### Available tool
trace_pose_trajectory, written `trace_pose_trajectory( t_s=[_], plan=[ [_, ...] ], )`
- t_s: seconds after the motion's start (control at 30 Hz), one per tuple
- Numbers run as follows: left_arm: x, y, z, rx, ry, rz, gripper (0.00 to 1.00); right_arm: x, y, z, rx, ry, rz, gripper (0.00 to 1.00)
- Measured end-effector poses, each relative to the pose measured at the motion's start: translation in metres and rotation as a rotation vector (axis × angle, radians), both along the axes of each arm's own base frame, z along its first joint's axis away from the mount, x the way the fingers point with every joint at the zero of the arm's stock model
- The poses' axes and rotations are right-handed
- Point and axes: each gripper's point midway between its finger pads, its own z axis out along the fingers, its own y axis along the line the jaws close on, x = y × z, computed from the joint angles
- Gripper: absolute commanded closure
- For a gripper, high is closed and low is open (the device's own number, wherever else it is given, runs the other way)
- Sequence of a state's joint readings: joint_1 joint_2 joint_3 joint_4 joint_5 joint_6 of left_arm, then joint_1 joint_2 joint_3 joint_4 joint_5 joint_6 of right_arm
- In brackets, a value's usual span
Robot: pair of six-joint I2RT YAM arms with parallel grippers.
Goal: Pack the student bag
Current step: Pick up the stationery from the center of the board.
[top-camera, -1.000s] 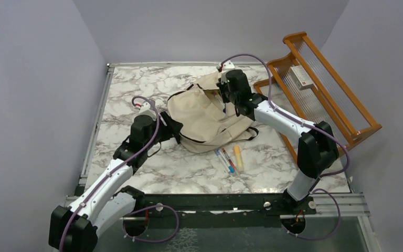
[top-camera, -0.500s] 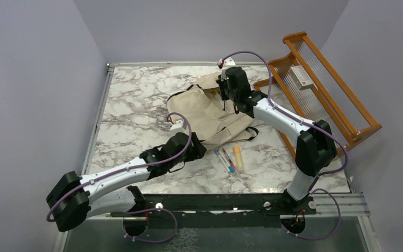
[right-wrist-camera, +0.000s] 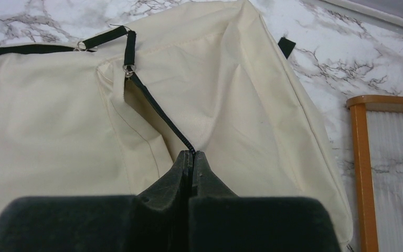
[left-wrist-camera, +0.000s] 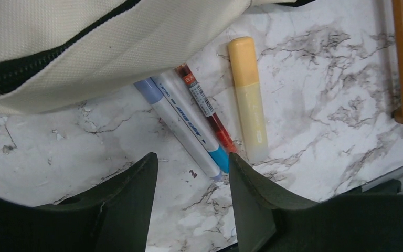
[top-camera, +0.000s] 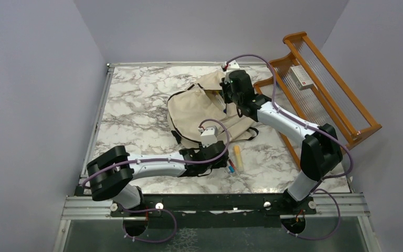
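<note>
The student bag is a cream backpack with black zippers, lying mid-table. My right gripper is shut on the bag's black zipper edge and holds the fabric up near the bag's far right side. My left gripper is open and hovers just above the marble. Just beyond its fingertips lie a white marker with a blue cap, a red pen and a yellow highlighter. The far ends of the marker and red pen touch the bag's front edge. In the top view the left gripper partly covers the pens.
An orange wooden rack leans at the table's right side, with a small white box on it. Its frame also shows beside the highlighter and beside the bag. The table's near edge runs just behind the left gripper.
My left arm has swung from the bag's left side across its front to the pens, and its jaws have narrowed a little. The right gripper has kept its hold on the bag.
</note>
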State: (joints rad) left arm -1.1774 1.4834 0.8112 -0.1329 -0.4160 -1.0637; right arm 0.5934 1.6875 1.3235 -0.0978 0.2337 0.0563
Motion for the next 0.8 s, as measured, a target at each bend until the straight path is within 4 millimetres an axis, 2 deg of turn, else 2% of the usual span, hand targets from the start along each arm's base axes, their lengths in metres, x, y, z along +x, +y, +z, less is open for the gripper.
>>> trace_pose_trajectory(
  t_s=[0.13,0.43,0.8],
  plan=[
    [-0.003,-0.002,-0.012,0.046,0.023,0.014,0.54,-0.003,-0.002,-0.001,0.000,0.002,-0.001,1.00],
    [-0.003,-0.006,-0.031,0.131,0.066,0.036,0.58,-0.007,-0.005,-0.005,0.005,-0.002,-0.002,0.99],
    [-0.006,0.001,-0.051,0.201,0.096,0.048,0.58,-0.008,-0.005,-0.007,0.005,-0.001,-0.003,0.99]
  ],
)
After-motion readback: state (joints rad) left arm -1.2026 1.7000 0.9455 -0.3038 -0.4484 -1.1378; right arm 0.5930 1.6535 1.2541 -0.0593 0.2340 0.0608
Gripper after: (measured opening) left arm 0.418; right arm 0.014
